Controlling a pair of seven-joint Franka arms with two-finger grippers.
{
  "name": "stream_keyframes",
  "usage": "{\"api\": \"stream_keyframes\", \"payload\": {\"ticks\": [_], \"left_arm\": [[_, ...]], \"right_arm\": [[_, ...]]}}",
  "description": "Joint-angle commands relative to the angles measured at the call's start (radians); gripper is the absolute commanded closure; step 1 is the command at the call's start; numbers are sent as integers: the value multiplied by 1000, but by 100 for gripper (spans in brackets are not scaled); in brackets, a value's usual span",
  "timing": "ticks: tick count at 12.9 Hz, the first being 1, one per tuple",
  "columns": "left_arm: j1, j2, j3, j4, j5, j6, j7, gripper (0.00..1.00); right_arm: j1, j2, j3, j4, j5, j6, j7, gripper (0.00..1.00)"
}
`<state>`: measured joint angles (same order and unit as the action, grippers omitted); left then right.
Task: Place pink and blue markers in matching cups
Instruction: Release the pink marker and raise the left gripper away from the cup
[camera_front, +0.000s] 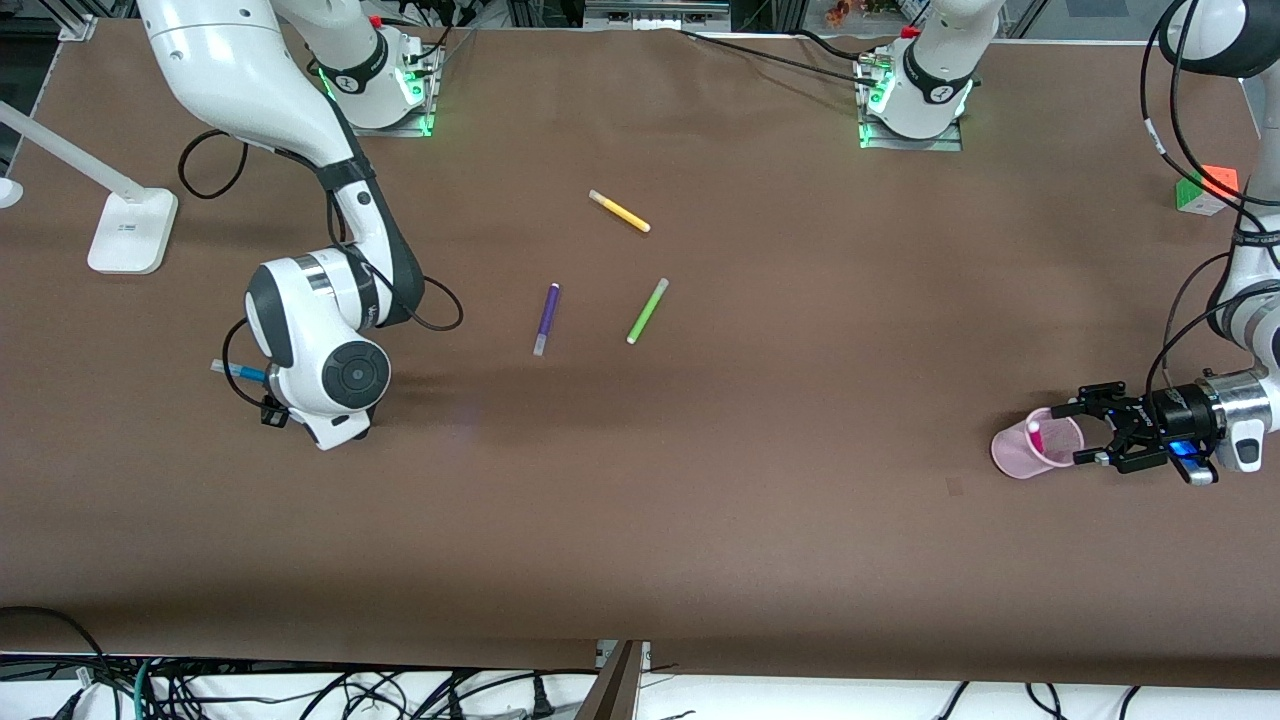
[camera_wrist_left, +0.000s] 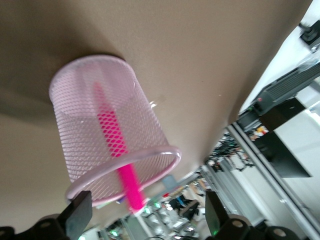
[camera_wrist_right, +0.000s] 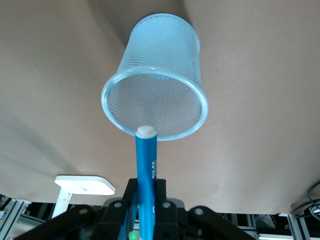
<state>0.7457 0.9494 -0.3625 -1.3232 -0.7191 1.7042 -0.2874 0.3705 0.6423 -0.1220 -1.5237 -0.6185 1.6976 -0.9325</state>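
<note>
The pink marker (camera_wrist_left: 116, 150) stands in the pink cup (camera_wrist_left: 80, 107), free of the left gripper (camera_front: 1092, 428), whose fingers are spread wide beside the rim. The right gripper (camera_wrist_right: 145, 207) is clamped on the blue marker (camera_wrist_right: 145, 175), tip over the blue cup (camera_wrist_right: 165, 60)

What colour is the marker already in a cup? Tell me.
Magenta-pink marker, in the pink mesh cup; left wrist view shows it best.

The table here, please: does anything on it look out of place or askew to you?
Nothing is damaged or spilled. The yellow marker, purple marker and green marker lie scattered at different angles mid-table. The pink marker leans in the pink cup, its end poking past the rim.
</note>
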Motion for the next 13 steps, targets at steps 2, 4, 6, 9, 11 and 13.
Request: {"api": "stream_keyframes", "payload": {"ticks": [2, 4, 6, 9, 11, 13], "left_arm": [[-61, -167, -24, 18, 205, -18, -6, 0], [-98, -257, -24, 16, 234, -44, -38, 0], [-150, -345, -24, 18, 273, -70, -116, 0], [-282, -510, -26, 22, 447, -136, -173, 0], [-395, -593, -26, 38, 605, -216, -174, 0], [-491, -616, -26, 108, 722, -300, -173, 0]], "right_arm": [[34, 14, -1, -24, -104, 17, -25, 86], [39, 20, -1, -24, -119, 31, -25, 86], [39, 33, -1, -29, -124, 57, -25, 86], [51, 46, -1, -38, -156, 59, -25, 86], [53, 48, -1, -46, -158, 62, -25, 86], [54, 59, -1, -46, -159, 74, -22, 86]]}}
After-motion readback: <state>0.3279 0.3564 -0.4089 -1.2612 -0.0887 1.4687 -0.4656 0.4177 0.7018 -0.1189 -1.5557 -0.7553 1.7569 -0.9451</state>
